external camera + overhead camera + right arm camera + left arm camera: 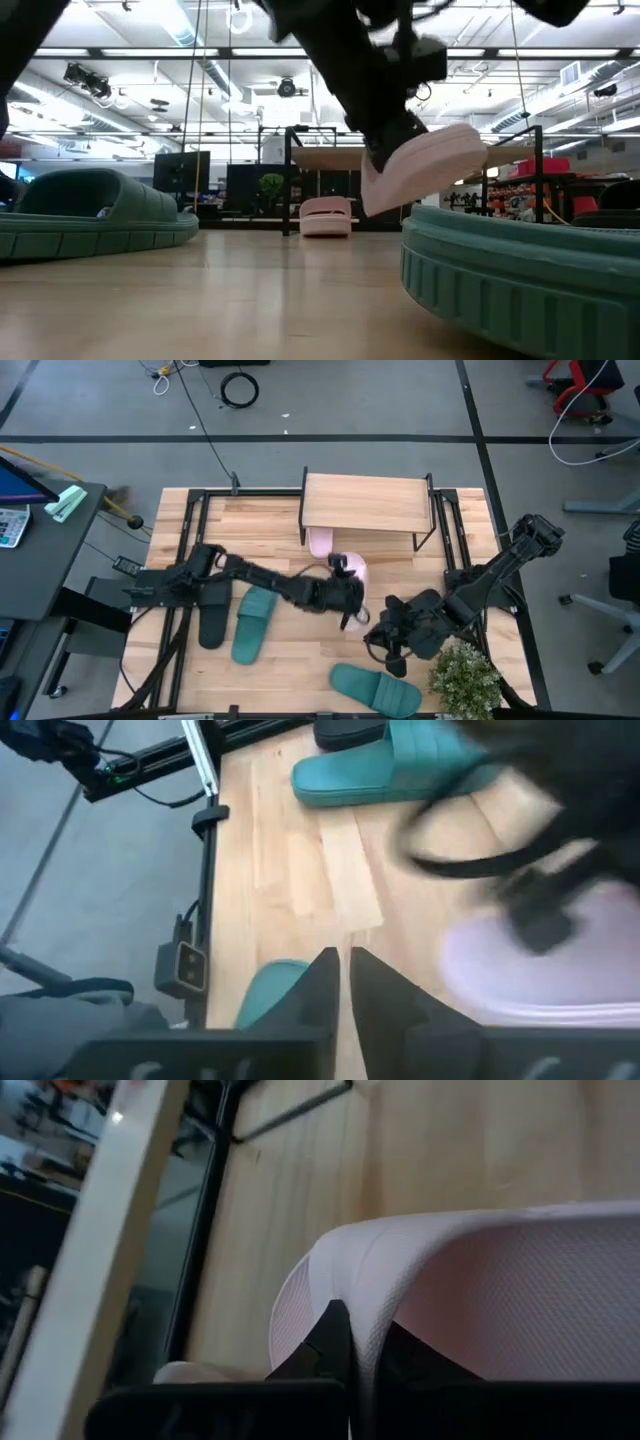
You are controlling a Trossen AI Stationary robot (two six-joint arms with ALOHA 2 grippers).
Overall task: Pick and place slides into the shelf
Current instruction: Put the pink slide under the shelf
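Pale wood-grain table [420,575]; light wooden shelf [366,503] top on thin black metal; matt pink slide [520,1295], finely dimpled; ribbed teal slide [520,275].

**Slides and shelf at this moment**

The shelf [366,503], a pale wooden plank on a thin black frame, stands at the bench's far edge. One pink slide [321,542] lies flat under it. A second pink slide [354,570] hangs tilted above the bench. Two teal slides [254,623] [374,686] and a black slide [213,618] lie nearer.
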